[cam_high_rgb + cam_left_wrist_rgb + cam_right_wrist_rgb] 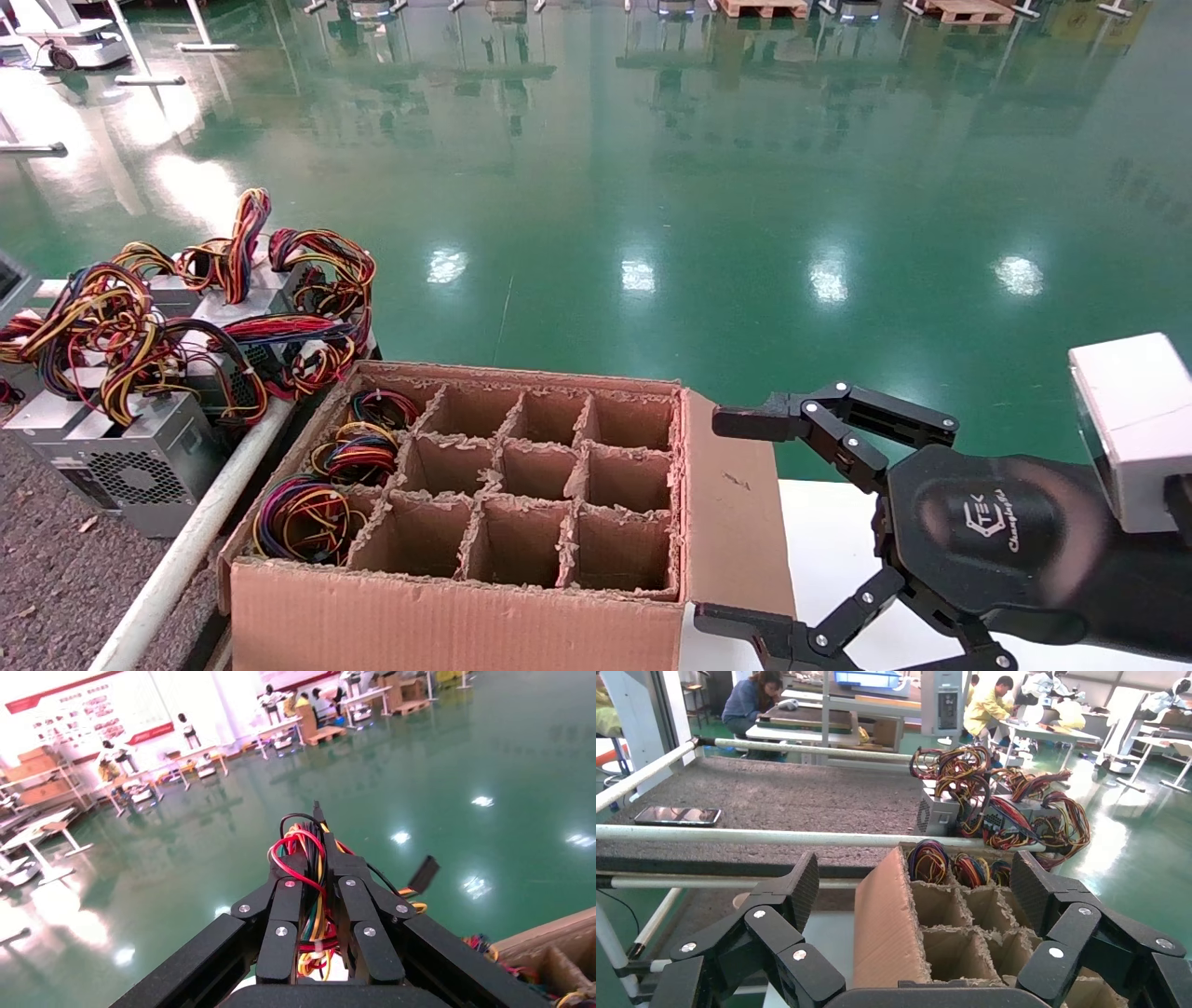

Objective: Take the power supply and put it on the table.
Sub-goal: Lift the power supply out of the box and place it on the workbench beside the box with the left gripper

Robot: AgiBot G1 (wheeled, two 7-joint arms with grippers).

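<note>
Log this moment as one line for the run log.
left gripper: jaws shut on power supply wires | right gripper: jaws open beside carton | table: several supplies

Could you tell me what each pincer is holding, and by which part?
The left pincer grips a power supply's wire bundle. The right pincer is open, holding nothing.
</note>
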